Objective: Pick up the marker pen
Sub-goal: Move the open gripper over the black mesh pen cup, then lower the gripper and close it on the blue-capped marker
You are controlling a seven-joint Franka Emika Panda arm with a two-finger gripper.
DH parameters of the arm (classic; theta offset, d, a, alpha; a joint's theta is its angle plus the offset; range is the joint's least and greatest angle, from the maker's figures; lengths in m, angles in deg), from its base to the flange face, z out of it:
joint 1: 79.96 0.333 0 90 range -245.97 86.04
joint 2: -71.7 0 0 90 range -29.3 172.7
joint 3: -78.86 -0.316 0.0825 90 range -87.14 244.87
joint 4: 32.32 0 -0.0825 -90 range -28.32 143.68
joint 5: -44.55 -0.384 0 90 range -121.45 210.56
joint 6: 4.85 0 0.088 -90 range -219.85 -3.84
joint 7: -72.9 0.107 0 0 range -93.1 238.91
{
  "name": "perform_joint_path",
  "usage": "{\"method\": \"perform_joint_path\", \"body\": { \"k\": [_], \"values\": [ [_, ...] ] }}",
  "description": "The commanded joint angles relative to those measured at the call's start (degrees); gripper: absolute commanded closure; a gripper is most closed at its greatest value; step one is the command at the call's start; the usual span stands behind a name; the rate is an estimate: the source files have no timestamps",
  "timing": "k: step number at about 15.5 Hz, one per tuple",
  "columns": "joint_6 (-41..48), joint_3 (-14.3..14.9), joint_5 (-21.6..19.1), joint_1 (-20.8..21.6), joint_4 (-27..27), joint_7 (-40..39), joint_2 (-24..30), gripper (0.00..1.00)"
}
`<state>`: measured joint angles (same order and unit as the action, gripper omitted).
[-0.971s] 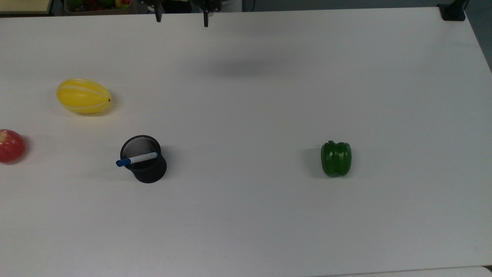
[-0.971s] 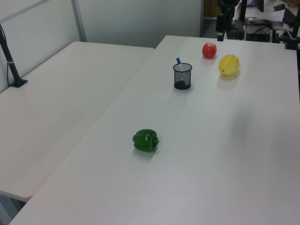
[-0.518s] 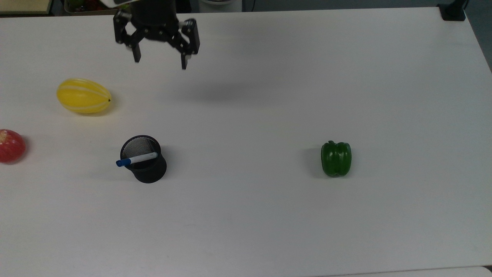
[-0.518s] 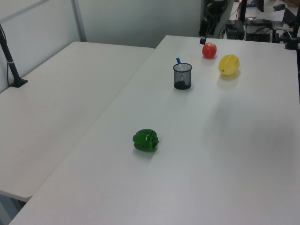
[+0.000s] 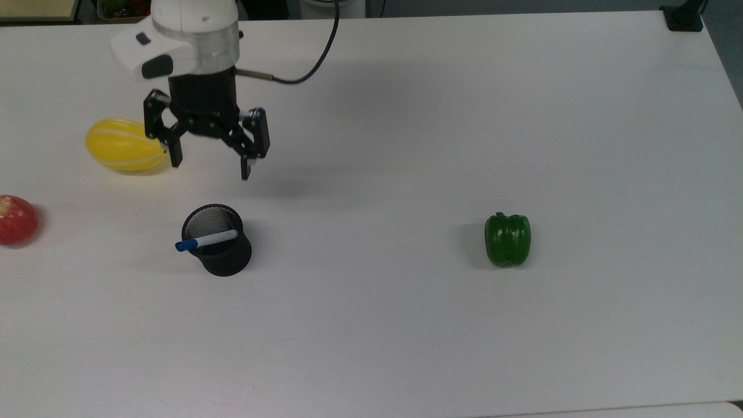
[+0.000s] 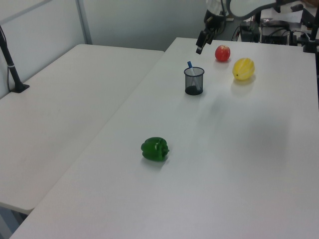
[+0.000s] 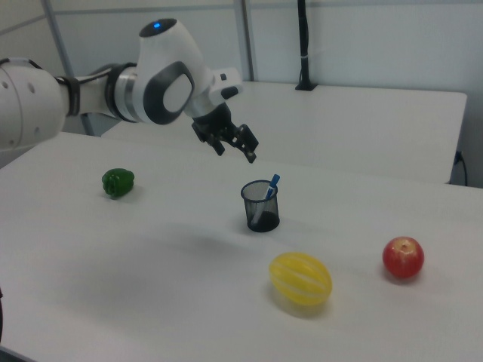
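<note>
The approach is in hand: the gripper hovers with jaws wide apart at twelve o'clock of the mesh cup in the top view. The marker pen leans in it, blue cap out at nine o'clock. Next, I judge, comes descending over the cap and closing.

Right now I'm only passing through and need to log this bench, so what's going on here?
A Franka arm's gripper hangs open and empty above the white table, near a black mesh cup. The marker pen leans in that cup, blue cap poking over the rim, untouched. A yellow melon, a red apple and a green pepper lie apart on the table.
</note>
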<state>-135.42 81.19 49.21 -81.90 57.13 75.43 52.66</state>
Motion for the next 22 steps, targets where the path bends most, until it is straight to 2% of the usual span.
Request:
{"method": "perform_joint_path", "body": {
  "k": [1, 8, 14, 16, 20, 22],
  "values": [
    [-8.88, 0.48, 0.61, -0.60, -1.03, -0.16, -5.11, 0.00],
    [-24.09, 0.48, 0.53, -2.80, -0.77, 0.20, -11.71, 0.01],
    [-26.48, 0.48, 0.53, -2.89, -0.50, 0.20, -12.86, 0.48],
    [-26.48, 0.48, 0.61, -2.89, -0.50, 0.20, -12.95, 0.54],
    [-26.48, 0.48, 1.49, -2.89, 0.02, 0.11, -13.04, 0.56],
    [-26.48, 0.48, 1.58, -2.89, 0.11, 0.11, -12.95, 0.67]
  ]
}}
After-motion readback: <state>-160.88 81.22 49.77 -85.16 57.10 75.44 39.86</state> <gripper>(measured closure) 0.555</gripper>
